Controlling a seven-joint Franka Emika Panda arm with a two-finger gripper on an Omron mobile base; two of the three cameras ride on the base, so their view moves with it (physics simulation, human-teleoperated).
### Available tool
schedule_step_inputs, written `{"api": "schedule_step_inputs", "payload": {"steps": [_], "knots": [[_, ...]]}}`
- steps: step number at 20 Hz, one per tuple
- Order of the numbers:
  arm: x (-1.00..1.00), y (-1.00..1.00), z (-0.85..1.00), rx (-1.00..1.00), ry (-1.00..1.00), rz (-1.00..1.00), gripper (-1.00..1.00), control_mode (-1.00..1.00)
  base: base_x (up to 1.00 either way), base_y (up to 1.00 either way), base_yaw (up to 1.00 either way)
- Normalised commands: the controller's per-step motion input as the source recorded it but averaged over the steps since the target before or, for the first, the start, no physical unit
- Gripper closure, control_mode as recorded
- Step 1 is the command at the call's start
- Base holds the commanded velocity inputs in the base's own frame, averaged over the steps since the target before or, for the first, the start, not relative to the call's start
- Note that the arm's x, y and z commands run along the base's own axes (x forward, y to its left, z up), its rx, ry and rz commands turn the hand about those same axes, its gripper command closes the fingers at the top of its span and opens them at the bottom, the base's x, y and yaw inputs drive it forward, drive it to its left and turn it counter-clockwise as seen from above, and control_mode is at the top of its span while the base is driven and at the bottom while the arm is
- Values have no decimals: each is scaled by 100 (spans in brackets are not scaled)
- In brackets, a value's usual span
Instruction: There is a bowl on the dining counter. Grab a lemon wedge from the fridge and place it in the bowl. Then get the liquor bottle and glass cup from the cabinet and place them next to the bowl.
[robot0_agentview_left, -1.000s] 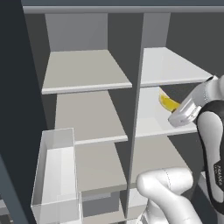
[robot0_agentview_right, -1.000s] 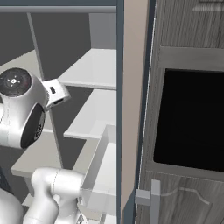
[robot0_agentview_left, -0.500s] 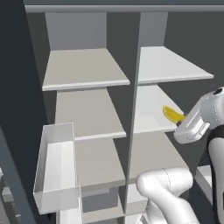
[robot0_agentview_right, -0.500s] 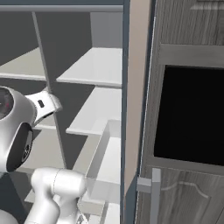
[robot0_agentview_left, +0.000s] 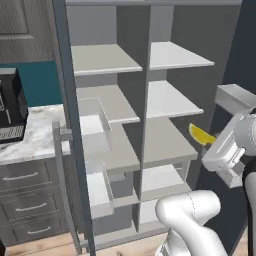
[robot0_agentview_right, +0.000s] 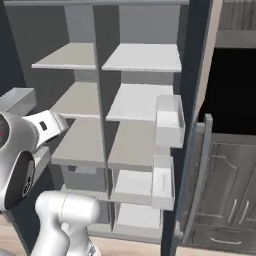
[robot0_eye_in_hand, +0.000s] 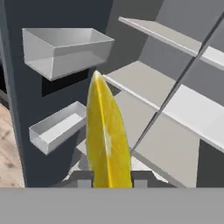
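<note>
My gripper (robot0_eye_in_hand: 109, 178) is shut on the lemon wedge (robot0_eye_in_hand: 107, 135), a yellow slice that stands upright between the fingertips in the hand view. In the left base view the lemon wedge (robot0_agentview_left: 200, 135) sticks out of the gripper (robot0_agentview_left: 208, 143) just outside the right front of the open fridge (robot0_agentview_left: 150, 100), level with its third shelf. The fridge's grey shelves are bare. The bowl, the liquor bottle and the glass cup are out of view.
Fridge door bins (robot0_agentview_left: 97, 150) hang on the open left door, and another bin (robot0_agentview_left: 235, 97) sits close above my hand. A marble counter with a black appliance (robot0_agentview_left: 9, 112) and drawers (robot0_agentview_left: 30, 200) lies to the left. A dark oven (robot0_agentview_right: 235, 100) stands right of the fridge.
The whole picture has shifted, so the base has moved back and turned. The lemon wedge, still in the gripper, has come off the right-hand shelf to the fridge's front.
</note>
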Motion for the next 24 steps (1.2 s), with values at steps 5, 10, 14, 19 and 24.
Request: {"api": "schedule_step_inputs", "payload": {"steps": [5, 10, 14, 19, 24], "knots": [[0, 0, 0, 0, 0, 0, 100, 100, -79, 67, -33], [0, 0, 0, 0, 0, 0, 100, 100, -95, 56, -43], [0, 0, 0, 0, 0, 0, 100, 100, -99, 55, -44], [0, 0, 0, 0, 0, 0, 100, 100, -100, 54, -43], [0, 0, 0, 0, 0, 0, 100, 100, -100, 42, -38]]}}
